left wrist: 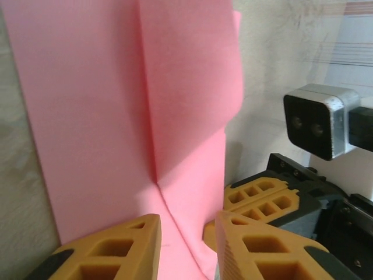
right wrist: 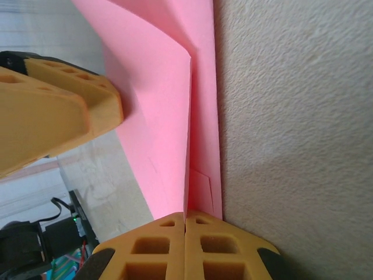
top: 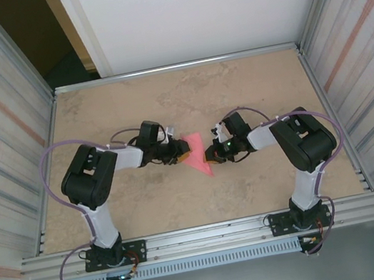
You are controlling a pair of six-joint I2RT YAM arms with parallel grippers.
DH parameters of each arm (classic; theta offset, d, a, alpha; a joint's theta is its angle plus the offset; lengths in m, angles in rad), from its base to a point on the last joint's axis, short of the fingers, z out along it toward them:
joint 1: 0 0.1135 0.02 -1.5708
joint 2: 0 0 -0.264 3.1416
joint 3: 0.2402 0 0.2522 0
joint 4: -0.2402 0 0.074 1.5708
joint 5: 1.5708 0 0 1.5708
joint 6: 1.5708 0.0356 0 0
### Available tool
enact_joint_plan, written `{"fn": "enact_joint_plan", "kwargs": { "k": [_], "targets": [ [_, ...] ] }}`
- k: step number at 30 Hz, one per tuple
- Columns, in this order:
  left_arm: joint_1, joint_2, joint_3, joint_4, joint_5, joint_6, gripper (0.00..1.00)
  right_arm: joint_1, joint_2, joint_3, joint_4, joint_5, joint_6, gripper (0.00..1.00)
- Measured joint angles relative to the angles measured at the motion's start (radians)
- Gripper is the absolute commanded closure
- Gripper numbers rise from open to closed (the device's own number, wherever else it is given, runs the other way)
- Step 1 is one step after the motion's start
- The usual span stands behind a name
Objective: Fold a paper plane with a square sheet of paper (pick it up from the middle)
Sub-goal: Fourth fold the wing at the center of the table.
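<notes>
You have the folded sheet of paper point(top: 194, 153) lying on the table point(top: 251, 92) at the centre of the top view. Its long axis slants from a broad end at upper left to a point at lower right, between the two arms. The right gripper point(right wrist: 186, 219) is clamped flat, and the raised crease runs straight into the seam of its fingers, so it appears to pinch that fold. The left gripper point(left wrist: 186, 224) stands parted astride the paper at the bottom of its wrist view, gripping nothing, and the crease climbs away from it toward the top of frame. I judge your next press should follow that crease, with the right hold as anchor.
</notes>
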Motion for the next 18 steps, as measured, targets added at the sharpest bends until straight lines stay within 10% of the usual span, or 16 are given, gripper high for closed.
{"fn": "enact_joint_plan", "kwargs": {
  "k": [18],
  "targets": [
    [0.000,0.000,0.002,-0.038,-0.053,-0.013,0.79,-0.010,0.000,-0.037,0.079,-0.018,0.037,1.00]
  ]
}}
